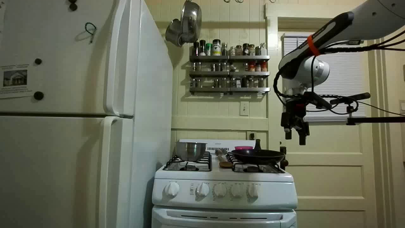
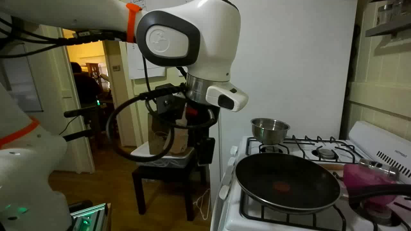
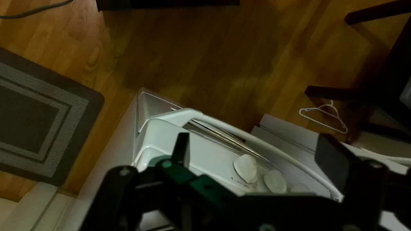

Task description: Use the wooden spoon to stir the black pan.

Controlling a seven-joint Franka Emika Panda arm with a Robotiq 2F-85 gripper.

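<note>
The wooden spoon lies on the stove's middle strip, between the two burner grates, with its round end toward the front. A tan part of it shows behind the black pan in an exterior view; the rest is hidden there. The black pan sits on the grate at the door side, and it also shows wide and empty. My gripper hangs in the air, above and to the side of the pan, pointing down. In the wrist view the gripper has its fingers wide apart with nothing between them.
A steel pot stands on the grate near the fridge. A pink container is behind the pan, by the pan's handle. The oven door handle and knobs are below the gripper. Spice shelves hang above the stove.
</note>
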